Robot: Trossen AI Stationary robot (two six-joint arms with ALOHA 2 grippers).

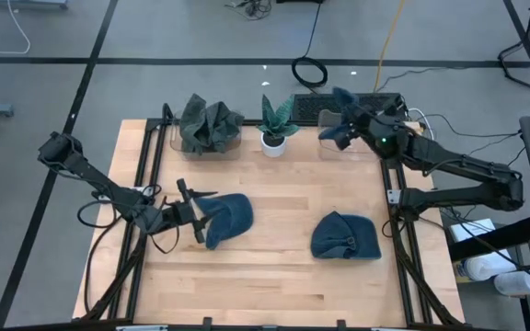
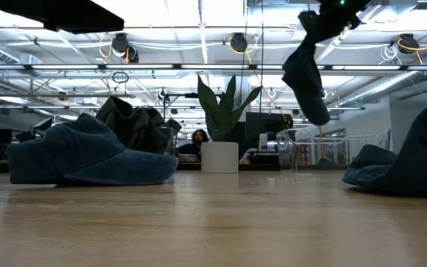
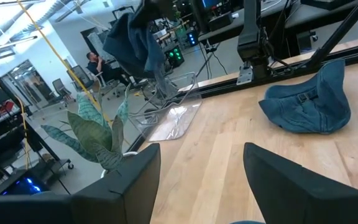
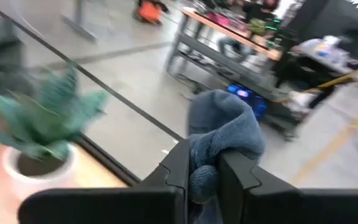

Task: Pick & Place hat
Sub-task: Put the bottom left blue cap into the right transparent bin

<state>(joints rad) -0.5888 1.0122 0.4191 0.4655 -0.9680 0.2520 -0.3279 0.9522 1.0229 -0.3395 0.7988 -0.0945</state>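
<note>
Three blue denim hats show. One hat lies on the table's left half, and my left gripper stands open at its left edge. In the left wrist view the fingers are wide apart. A second hat rests flat on the right half. My right gripper is at the far right, shut on the third hat, which hangs in the air above a clear bin. My right gripper pinches a bunched fold of the third hat's cloth between its two fingers. More cloth bulges out beyond the fingertips. The hat is lifted clear and hangs slack below the gripper, over the clear bin.
A second clear bin at the far left holds several dark hats. A potted plant stands between the two bins at the far edge. Bare wood lies in the table's middle and near half. A person sits in the room behind.
</note>
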